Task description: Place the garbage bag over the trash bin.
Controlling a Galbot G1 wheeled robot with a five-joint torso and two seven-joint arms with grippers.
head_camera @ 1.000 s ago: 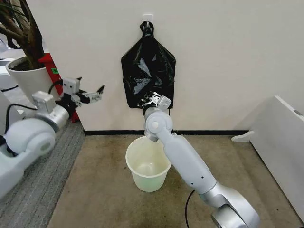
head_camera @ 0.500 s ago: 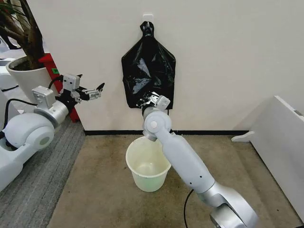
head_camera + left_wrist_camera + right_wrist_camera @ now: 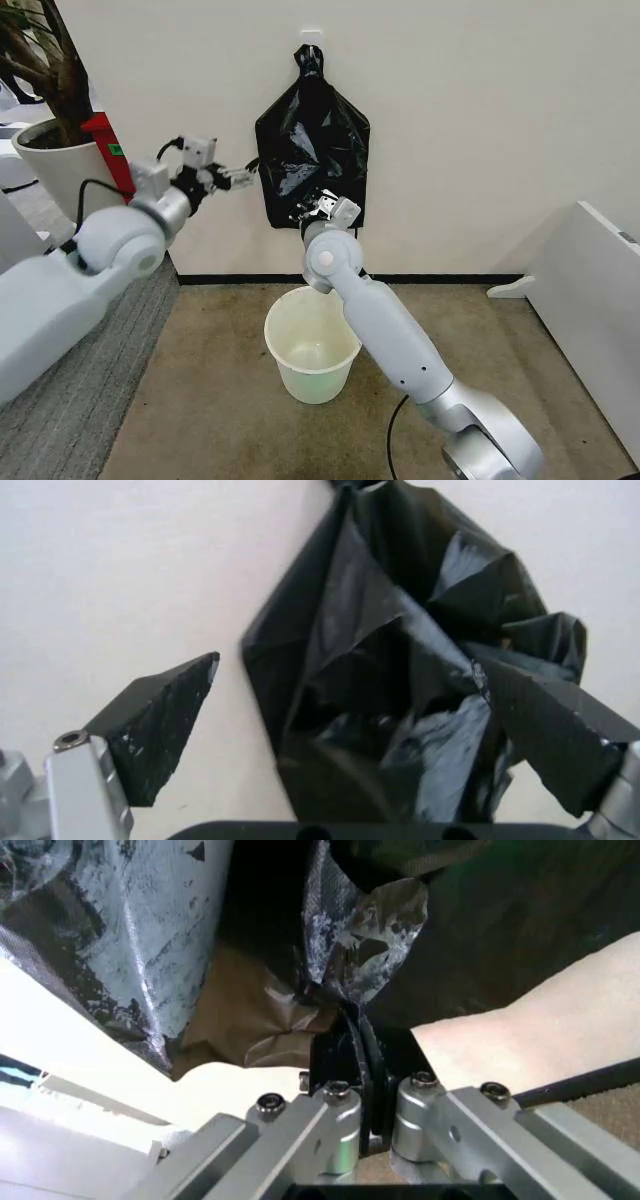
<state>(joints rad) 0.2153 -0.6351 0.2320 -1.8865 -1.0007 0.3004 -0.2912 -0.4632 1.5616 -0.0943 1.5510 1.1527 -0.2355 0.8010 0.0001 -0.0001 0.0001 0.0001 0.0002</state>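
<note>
A flat black bundle (image 3: pixel 312 145) hangs by its knotted neck from a wall hook. At its lower edge, my right gripper (image 3: pixel 318 208) is shut on a thin, crinkly fold of the garbage bag (image 3: pixel 345 952), which lies against the bundle. My left gripper (image 3: pixel 240 176) is open at the bundle's left edge. The left wrist view shows the black plastic (image 3: pixel 400 675) just beyond and between the spread fingers (image 3: pixel 160 724). The cream-white trash bin (image 3: pixel 310 385) stands on the floor below the bundle, under my right forearm, with nothing in it.
A large white plant pot (image 3: pixel 55 165) with a tree trunk and a red object (image 3: pixel 108 140) stand at the left by the wall. Grey carpet (image 3: pixel 80 400) lies at the left. A white panel (image 3: pixel 590 300) runs along the right.
My left arm has swung right, bringing its open gripper up to the bundle's left edge. The right gripper stays pinched at the lower edge. The bin has not moved.
</note>
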